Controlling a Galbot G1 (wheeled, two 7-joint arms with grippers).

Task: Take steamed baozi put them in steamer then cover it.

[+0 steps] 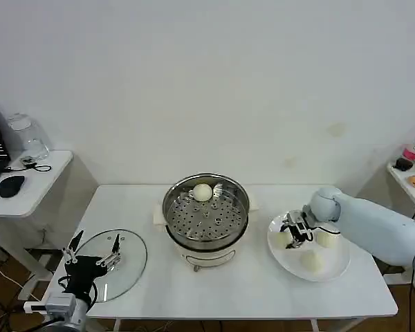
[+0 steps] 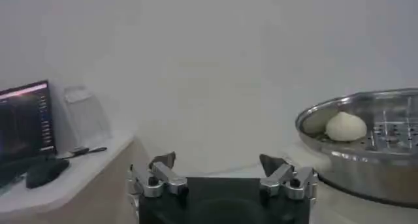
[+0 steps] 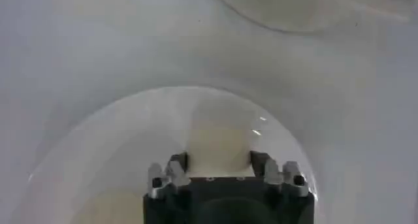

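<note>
The steamer (image 1: 206,220) stands mid-table with one steamed baozi (image 1: 203,192) on its perforated tray; the left wrist view shows that steamer (image 2: 366,160) and baozi (image 2: 346,126) too. To its right, a white plate (image 1: 332,271) holds three more baozi. My right gripper (image 1: 295,232) is down on the plate, its fingers (image 3: 259,161) closing around one baozi (image 3: 219,137). The cover (image 1: 128,266) lies flat at the table's front left. My left gripper (image 1: 93,250) hovers open over it, holding nothing.
A side table (image 1: 34,190) at the left carries a monitor (image 2: 26,121), a mouse (image 1: 11,185) and a clear jar (image 1: 24,135). Another small table (image 1: 408,181) with a bottle stands at the far right. The white wall runs close behind the table.
</note>
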